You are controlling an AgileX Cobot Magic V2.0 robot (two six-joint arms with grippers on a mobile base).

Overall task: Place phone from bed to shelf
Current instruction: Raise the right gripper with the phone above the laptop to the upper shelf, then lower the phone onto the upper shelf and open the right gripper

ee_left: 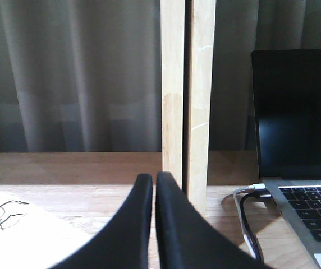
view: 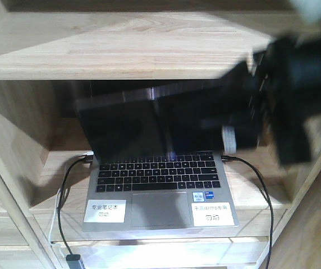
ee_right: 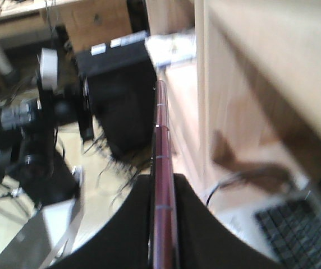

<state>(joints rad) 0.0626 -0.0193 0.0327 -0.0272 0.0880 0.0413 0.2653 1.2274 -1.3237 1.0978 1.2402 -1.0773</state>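
The phone shows edge-on in the right wrist view as a thin pinkish metallic strip. My right gripper is shut on it, one black finger on each side. In the front view the right arm is a dark blur at the upper right, in front of the light-wood shelf, and the phone cannot be made out there. My left gripper is shut with nothing between its fingers, low over a shelf board beside an upright post. The bed is out of view.
An open silver laptop fills the middle compartment, with its keyboard below the right gripper in the front view. Black cables run from both its sides. A white sheet lies left of the left gripper. Dark equipment stands on the floor beyond.
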